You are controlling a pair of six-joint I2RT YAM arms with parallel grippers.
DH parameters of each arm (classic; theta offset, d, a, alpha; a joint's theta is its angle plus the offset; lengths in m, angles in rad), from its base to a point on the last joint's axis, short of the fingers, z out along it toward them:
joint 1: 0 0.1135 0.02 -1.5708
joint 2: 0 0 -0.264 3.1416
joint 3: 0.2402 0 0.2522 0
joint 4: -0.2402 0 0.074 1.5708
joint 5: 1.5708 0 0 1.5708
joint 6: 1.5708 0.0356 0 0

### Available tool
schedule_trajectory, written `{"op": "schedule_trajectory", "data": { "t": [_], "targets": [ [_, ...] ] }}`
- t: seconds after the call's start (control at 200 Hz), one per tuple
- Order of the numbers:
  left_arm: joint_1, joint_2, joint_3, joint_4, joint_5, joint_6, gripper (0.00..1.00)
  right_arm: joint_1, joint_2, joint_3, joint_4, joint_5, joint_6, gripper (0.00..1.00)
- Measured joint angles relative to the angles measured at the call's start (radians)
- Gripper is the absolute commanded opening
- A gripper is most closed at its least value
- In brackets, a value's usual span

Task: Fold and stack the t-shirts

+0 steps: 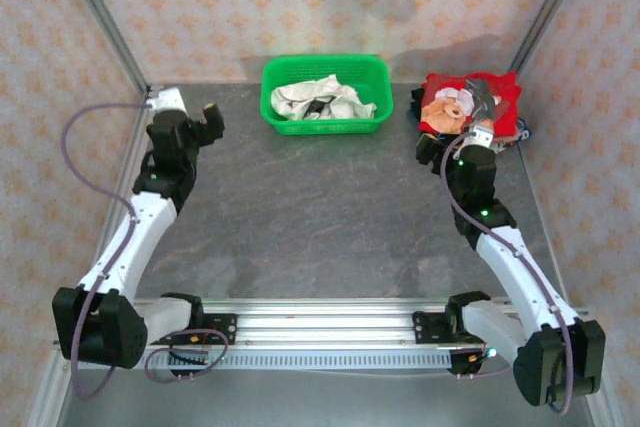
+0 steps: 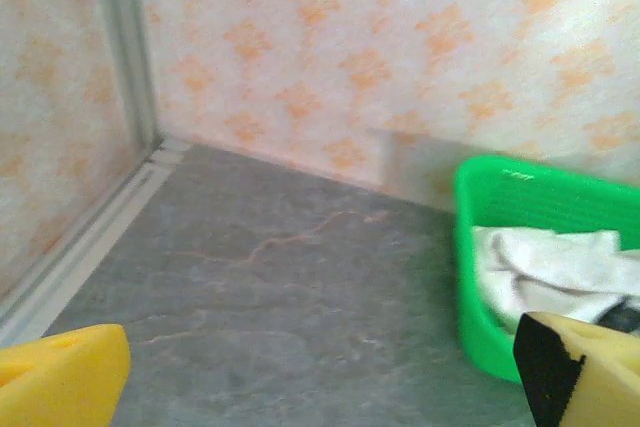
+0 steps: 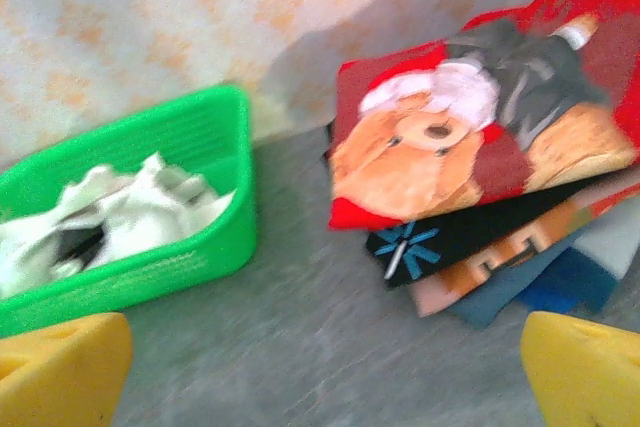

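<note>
The red teddy-bear shirt [image 3: 480, 117] tops a stack of folded shirts at the table's [image 1: 320, 217] far right corner. Under it lie a black shirt [image 3: 470, 232] with a small blue star-like mark and one with an orange pattern, too blurred to read as lettering. The left gripper [image 2: 320, 392] has its jaws spread wide over bare table left of the green mesh basket [image 3: 200, 127], holding nothing. The right gripper [image 3: 320, 377] is just as wide and empty, pointed between the basket and the stack. The off-white shirt [image 3: 130, 212] lies crumpled inside the basket, so its dark marks are hard to make out. The right wrist view cuts off the stack's right edge.
</note>
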Motion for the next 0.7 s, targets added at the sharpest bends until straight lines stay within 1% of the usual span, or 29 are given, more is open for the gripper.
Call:
{"op": "schedule_trajectory", "data": {
  "t": [0.06,0.17,0.265,0.35,0.5,0.545,0.7],
  "targets": [
    [0.000,0.063,0.126,-0.095,0.051,-0.030,1.00,0.009,0.008,0.053,-0.107,-0.058,0.025,1.00],
    [0.000,0.238,0.330,-0.238,0.163,-0.083,1.00,0.040,0.067,0.154,-0.273,-0.150,0.061,0.99],
    [0.000,0.399,0.463,-0.330,0.250,-0.125,0.93,0.064,0.151,0.259,-0.368,-0.214,0.084,0.99],
    [-0.001,0.539,0.568,-0.399,0.315,-0.153,0.90,0.085,0.219,0.338,-0.414,-0.259,0.100,1.00],
    [-0.008,0.727,0.694,-0.468,0.367,-0.191,0.84,0.134,0.321,0.449,-0.459,-0.324,0.117,0.99],
    [-0.011,0.768,0.722,-0.479,0.374,-0.198,0.82,0.148,0.348,0.481,-0.469,-0.339,0.121,0.99],
    [-0.020,0.895,0.816,-0.502,0.389,-0.224,0.77,0.182,0.451,0.594,-0.496,-0.372,0.142,0.99]
  ]
}}
